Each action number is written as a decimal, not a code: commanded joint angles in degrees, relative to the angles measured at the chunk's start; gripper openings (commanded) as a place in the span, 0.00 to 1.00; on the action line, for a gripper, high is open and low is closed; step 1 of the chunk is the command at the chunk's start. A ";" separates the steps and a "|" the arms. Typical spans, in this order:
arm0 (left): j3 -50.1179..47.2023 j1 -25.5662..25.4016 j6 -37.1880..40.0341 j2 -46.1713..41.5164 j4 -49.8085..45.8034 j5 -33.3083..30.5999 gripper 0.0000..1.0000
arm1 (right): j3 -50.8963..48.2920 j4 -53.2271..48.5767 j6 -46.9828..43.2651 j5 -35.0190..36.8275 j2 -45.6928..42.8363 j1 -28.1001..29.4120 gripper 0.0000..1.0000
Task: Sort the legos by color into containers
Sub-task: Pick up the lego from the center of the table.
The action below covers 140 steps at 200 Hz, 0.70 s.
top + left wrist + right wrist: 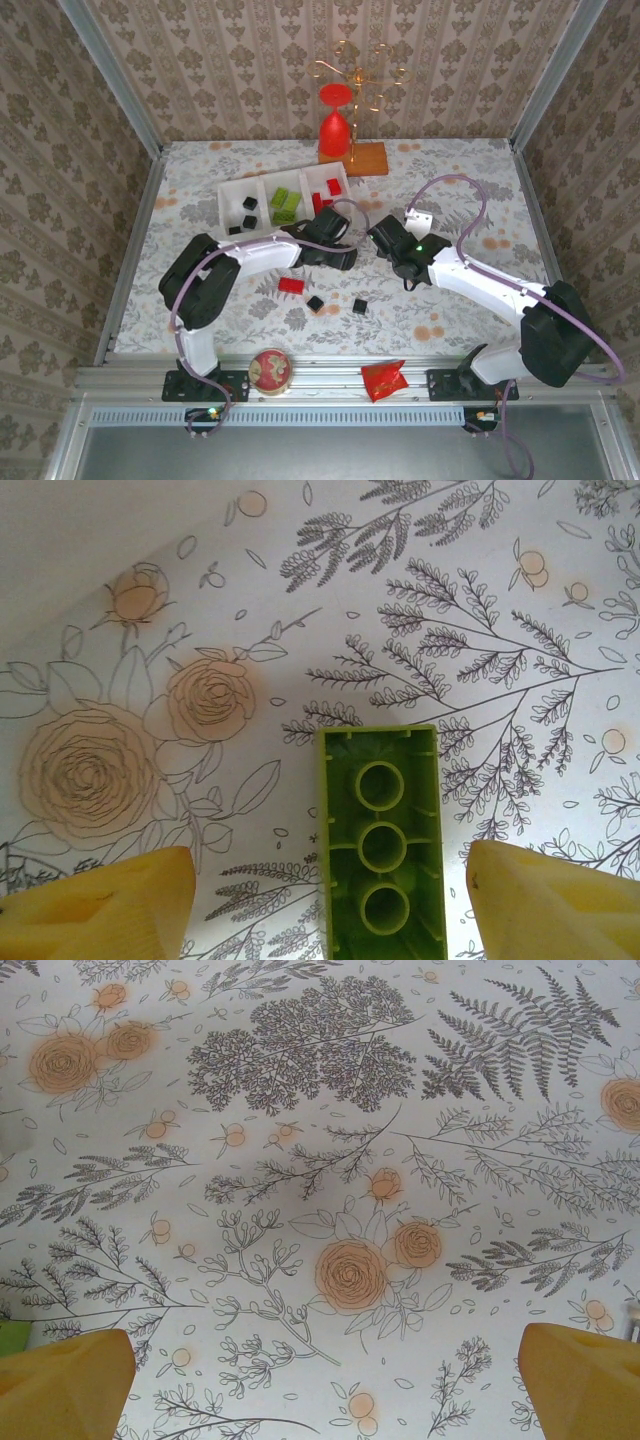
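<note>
Imo the green brick (380, 845) is light n slick, we pinch its long sides; left gripper (328, 895) spread around it, right gripper (325, 1385) spread, empty.

The lime green lego (380, 850) is smooth, glossy plastic (moulded tubes showing); the printed table cover (450, 600) looks matt.

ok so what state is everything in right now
left gripper, open, fingers either side of the green brick, not touching
green brick, lying underside up on the table
right gripper, open, nothing between its fingers
tray, sorted bricks in all three compartments
red brick, loose on the table
two black bricks, loose on the table
goblet, standing
tin, lid on
</note>
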 commanded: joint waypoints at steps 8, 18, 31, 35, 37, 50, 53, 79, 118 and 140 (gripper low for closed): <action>2.56 -0.86 2.55 2.34 -3.41 1.46 0.72 | -0.32 -1.20 2.28 3.29 -0.84 -0.22 1.00; 3.06 -1.11 2.82 3.00 -3.88 1.36 0.71 | -0.23 -1.20 2.28 3.29 -0.75 -0.26 1.00; 3.45 -1.32 3.00 3.71 -4.38 1.08 0.72 | -0.10 -1.21 2.30 3.29 -0.47 -0.27 1.00; 3.55 -1.37 2.98 3.89 -4.54 0.93 0.72 | -0.01 -1.20 2.30 3.29 -0.45 -0.26 1.00; 3.55 -1.36 2.99 3.96 -4.64 0.91 0.72 | 0.02 -1.20 2.30 3.29 -0.40 -0.28 1.00; 3.93 -1.33 3.08 4.42 -5.12 0.48 0.71 | 0.12 -1.20 2.27 3.20 -0.19 -0.26 1.00; 3.97 -1.40 3.09 4.56 -5.25 0.39 0.71 | 0.19 -1.22 2.30 3.20 -0.18 -0.23 1.00; 4.60 -1.41 3.18 5.58 -6.08 -0.44 0.63 | 0.73 -1.28 2.15 3.11 -0.19 -0.28 1.00; 4.87 -1.34 2.96 6.07 -6.21 -0.90 0.44 | 1.78 -1.67 1.91 2.97 2.08 -0.25 1.00; 4.48 -1.40 2.93 5.27 -6.26 -1.81 0.37 | 2.06 -1.73 1.84 2.94 2.41 -0.26 1.00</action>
